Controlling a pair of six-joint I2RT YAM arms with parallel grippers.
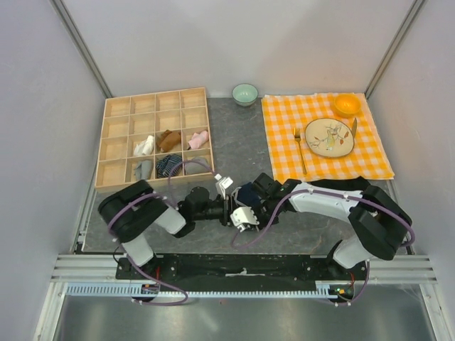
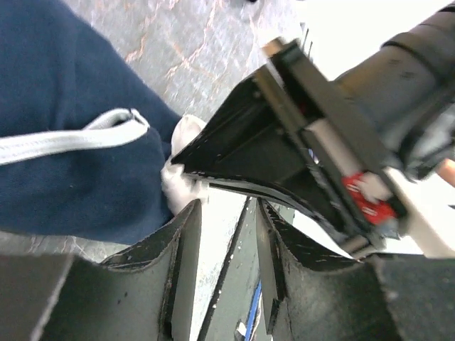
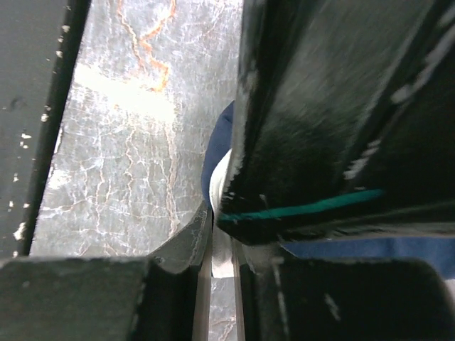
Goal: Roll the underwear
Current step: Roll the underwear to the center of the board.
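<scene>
The underwear (image 1: 247,192) is a bunched navy bundle with white trim on the grey table between my two grippers. In the left wrist view it fills the left side (image 2: 64,177), a white trim band running across it. My right gripper (image 3: 222,219) is shut on a fold of the white trim, with navy fabric just beyond its tips. Its black fingers (image 2: 242,142) reach the white fold at the underwear's edge. My left gripper (image 2: 227,207) is open and empty right beside the underwear (image 1: 254,193). In the top view the left gripper (image 1: 233,202) and right gripper meet at the bundle.
A wooden compartment box (image 1: 114,138) at back left holds several rolled garments. A green bowl (image 1: 245,93) stands behind. An orange checked cloth (image 1: 284,135) at back right carries a plate (image 1: 329,137), a fork (image 1: 299,149) and an orange bowl (image 1: 347,104).
</scene>
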